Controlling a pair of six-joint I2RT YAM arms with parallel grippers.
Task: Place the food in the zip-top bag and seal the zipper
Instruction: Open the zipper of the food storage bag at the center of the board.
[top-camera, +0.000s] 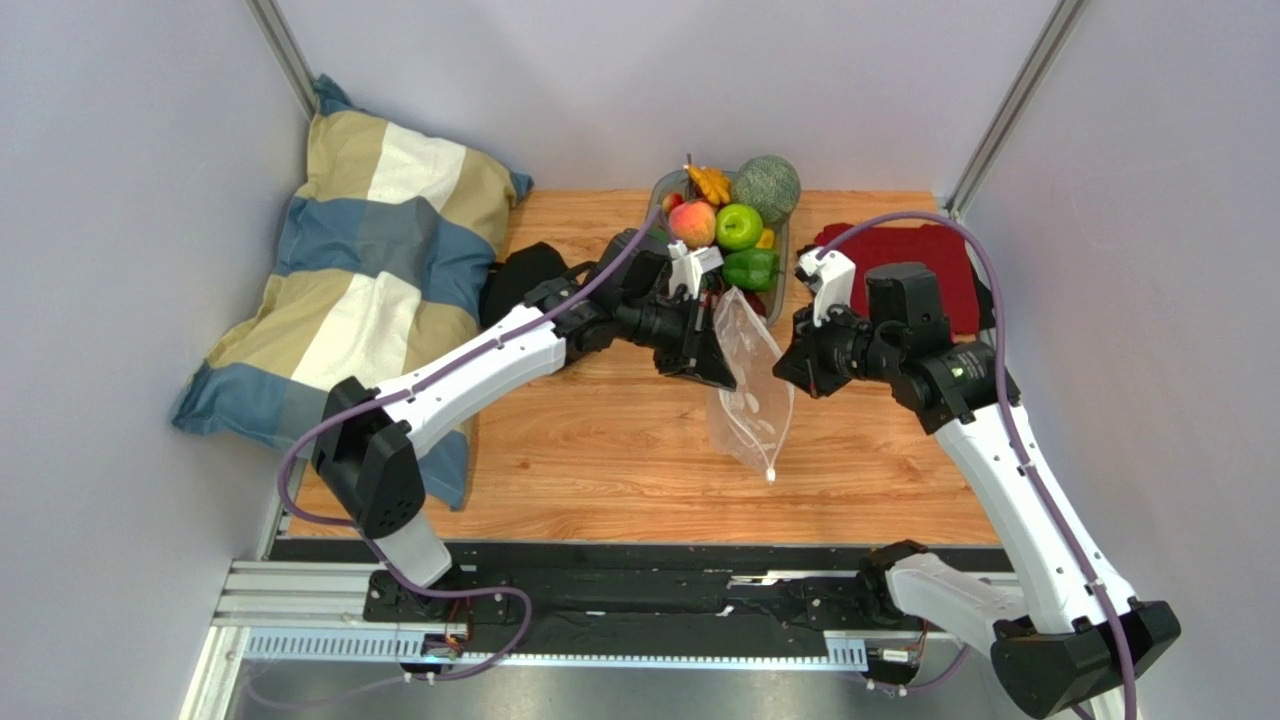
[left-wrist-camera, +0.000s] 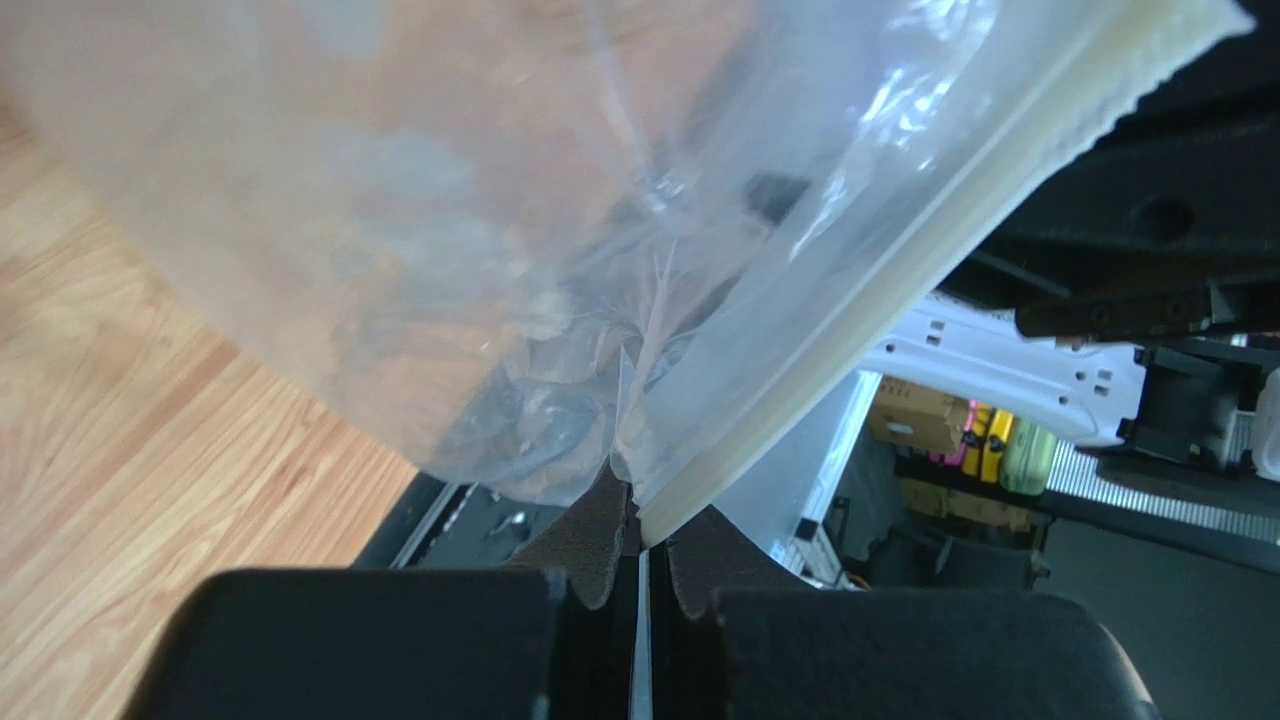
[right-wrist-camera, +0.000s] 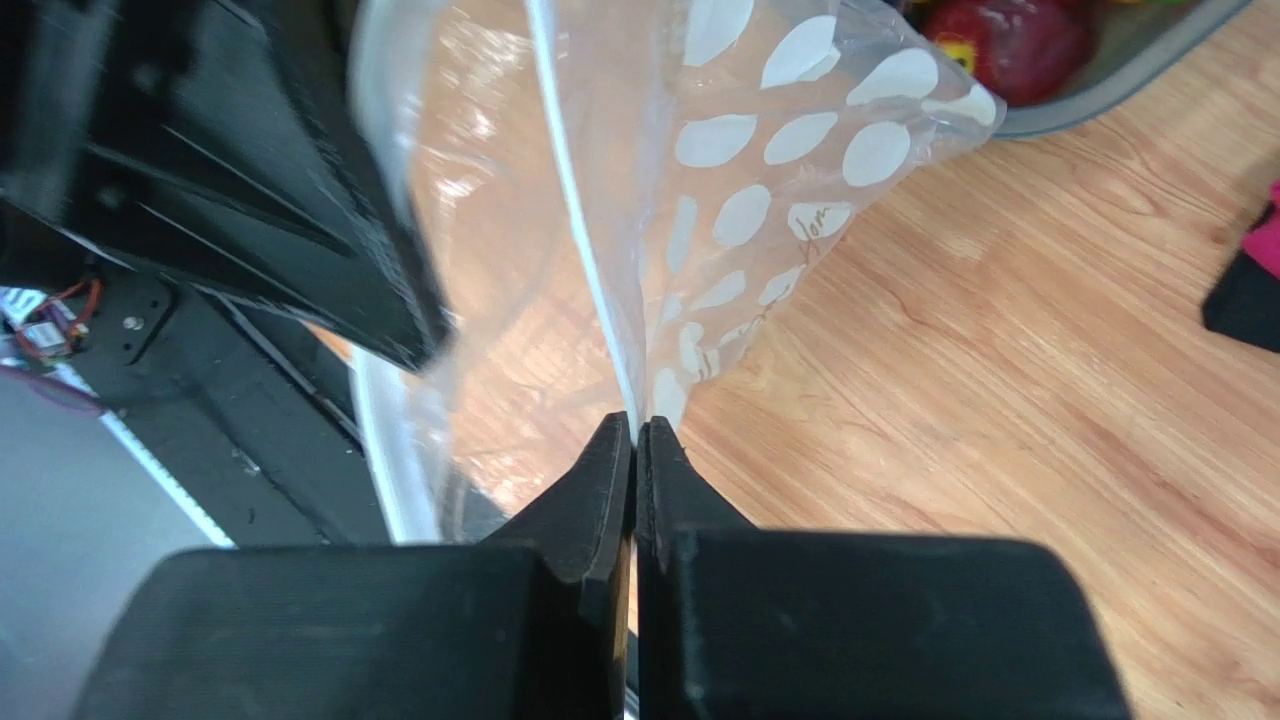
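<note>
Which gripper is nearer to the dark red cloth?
Right. The right gripper, pinching the zip-top bag, sits just left of the dark red cloth; the left gripper is beyond the bag, farther away.

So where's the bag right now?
Top view: the bag is mid-table, held between the left gripper and right gripper, just below the fruit tray.

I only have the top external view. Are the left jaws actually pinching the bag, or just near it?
Observer: Pinching it. The left gripper is shut on the zip-top bag partway along one side of the mouth.
Operator: And the right side?
Observer: The right gripper is shut on a thin edge of the film, beside the white dots.
Operator: Any food inside?
Observer: None visible in either wrist view; only the table shows through the film.
</note>
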